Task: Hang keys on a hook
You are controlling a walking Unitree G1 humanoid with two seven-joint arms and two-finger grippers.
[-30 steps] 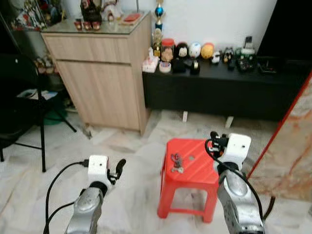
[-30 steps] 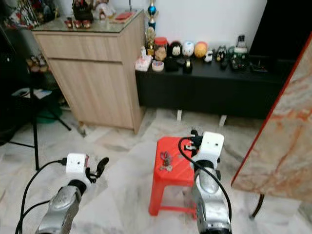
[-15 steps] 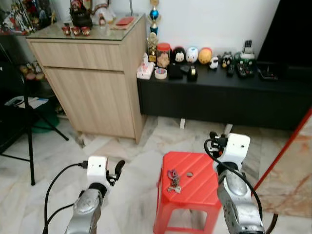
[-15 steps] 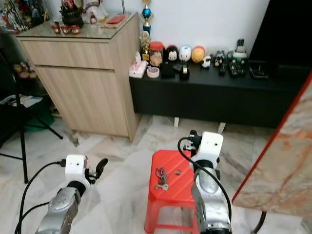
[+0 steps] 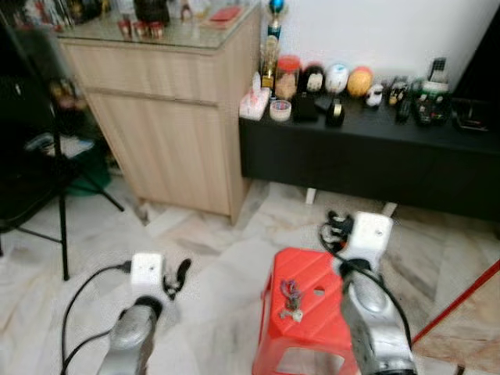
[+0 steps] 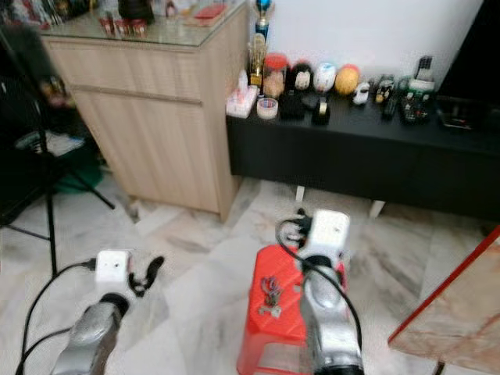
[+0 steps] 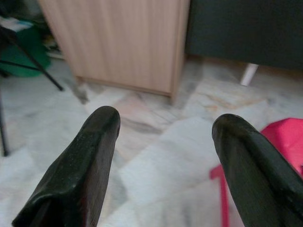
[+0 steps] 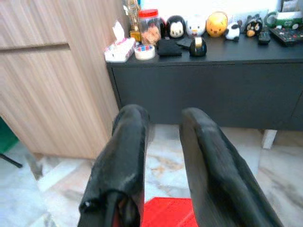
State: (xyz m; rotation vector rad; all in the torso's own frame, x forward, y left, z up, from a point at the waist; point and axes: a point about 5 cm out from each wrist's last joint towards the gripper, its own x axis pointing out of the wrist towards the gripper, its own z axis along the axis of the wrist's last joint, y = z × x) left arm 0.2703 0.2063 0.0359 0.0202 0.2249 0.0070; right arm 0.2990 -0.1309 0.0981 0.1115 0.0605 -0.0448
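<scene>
1. Camera is shifting closer; keys (image 5: 291, 299) are lying untouched left of the stool's (image 5: 312, 332) centre.
2. Left gripper (image 7: 163, 142) is hovering, jaws apart.
3. Right gripper (image 8: 163, 142) is hovering, jaws narrowly apart, empty; pickup pending.

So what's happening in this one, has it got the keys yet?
Not yet. The keys lie on top of the red stool, untouched, on the marble floor in front of the robot. The right gripper is raised above the stool, its fingers close together with nothing between them. The left gripper hangs open over the floor to the stool's left, holding nothing. Beyond stand a wooden cabinet and a black low bench lined with figurines.
</scene>
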